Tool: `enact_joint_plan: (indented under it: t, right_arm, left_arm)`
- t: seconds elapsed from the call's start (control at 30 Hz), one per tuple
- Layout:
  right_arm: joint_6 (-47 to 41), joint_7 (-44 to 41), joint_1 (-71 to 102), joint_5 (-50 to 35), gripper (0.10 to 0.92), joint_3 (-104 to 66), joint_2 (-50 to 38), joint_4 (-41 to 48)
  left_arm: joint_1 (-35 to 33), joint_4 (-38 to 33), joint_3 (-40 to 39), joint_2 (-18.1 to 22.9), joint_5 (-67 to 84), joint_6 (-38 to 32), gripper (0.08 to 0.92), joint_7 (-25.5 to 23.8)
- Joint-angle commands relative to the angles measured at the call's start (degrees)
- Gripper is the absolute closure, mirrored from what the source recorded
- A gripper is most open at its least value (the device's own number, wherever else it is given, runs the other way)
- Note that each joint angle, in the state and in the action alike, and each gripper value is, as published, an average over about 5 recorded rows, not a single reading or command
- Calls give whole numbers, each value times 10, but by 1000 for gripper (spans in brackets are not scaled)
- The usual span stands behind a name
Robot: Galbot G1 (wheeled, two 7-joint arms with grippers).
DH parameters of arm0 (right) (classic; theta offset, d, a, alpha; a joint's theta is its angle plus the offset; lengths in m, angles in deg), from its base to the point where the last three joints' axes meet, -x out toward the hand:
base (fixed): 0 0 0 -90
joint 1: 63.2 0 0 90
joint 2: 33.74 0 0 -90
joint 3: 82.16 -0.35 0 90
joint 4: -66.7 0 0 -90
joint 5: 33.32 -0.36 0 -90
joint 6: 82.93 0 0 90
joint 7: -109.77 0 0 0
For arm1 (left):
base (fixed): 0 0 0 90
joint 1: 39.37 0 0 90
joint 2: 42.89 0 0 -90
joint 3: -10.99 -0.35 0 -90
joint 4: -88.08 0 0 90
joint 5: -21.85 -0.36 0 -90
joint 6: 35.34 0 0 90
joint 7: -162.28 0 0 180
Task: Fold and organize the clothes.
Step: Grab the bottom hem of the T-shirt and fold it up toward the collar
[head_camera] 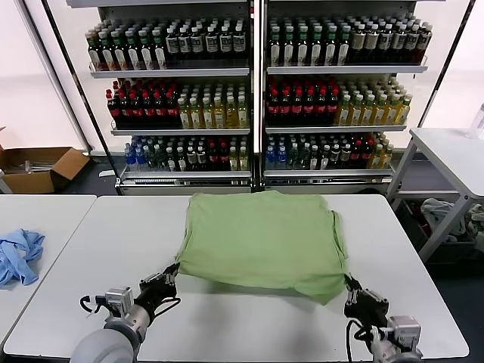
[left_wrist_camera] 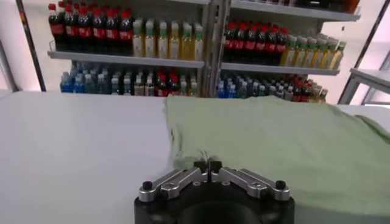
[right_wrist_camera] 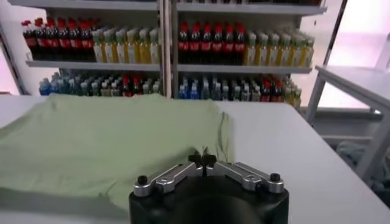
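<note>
One green shirt (head_camera: 263, 243) lies near the far edge of the table (head_camera: 227, 318); one blue garment (head_camera: 18, 255) on the second table (head_camera: 45, 219) to the left. Two grippers, left (head_camera: 171, 274) and right (head_camera: 352, 288), at the near edge. Two shelving units (head_camera: 257, 91), three bottle rows each. One cardboard box (head_camera: 38, 168)

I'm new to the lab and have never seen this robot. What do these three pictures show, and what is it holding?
It is a two-armed robot. The large picture looks down from its head; the other two come from cameras on its wrists. A light green shirt lies on the white table. The left gripper is closed on the shirt's near left corner, and the right gripper is closed on its near right corner. A light blue cloth rests on the neighbouring table to the left. Drink shelves stand behind.
</note>
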Motion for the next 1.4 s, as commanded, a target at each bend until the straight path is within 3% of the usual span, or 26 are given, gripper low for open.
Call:
enact_joint_plan:
  t: [0.03,0.27,0.53,0.83,1.23,1.4]
  right_arm:
    - [14,-55,-156,14,918,34,-17,116]
    - [89,-115,-219,52,918,89,-12,221]
    - [118,-124,-334,72,918,139,19,324]
    - [116,-128,-366,112,918,174,39,371]
    - [104,-119,-362,124,912,182,46,383]
    - [55,-101,-365,119,800,180,52,385]
  left_arm:
    - [141,67,-67,19,-9,9,915,-7]
    - [204,154,-101,35,-59,-41,915,-39]
    - [243,216,-113,54,-77,-43,915,-29]
    - [239,248,-110,60,-127,-23,915,-12]
    - [255,265,-122,65,-130,-37,915,-27]
    - [260,267,-124,63,-131,-34,870,-27]
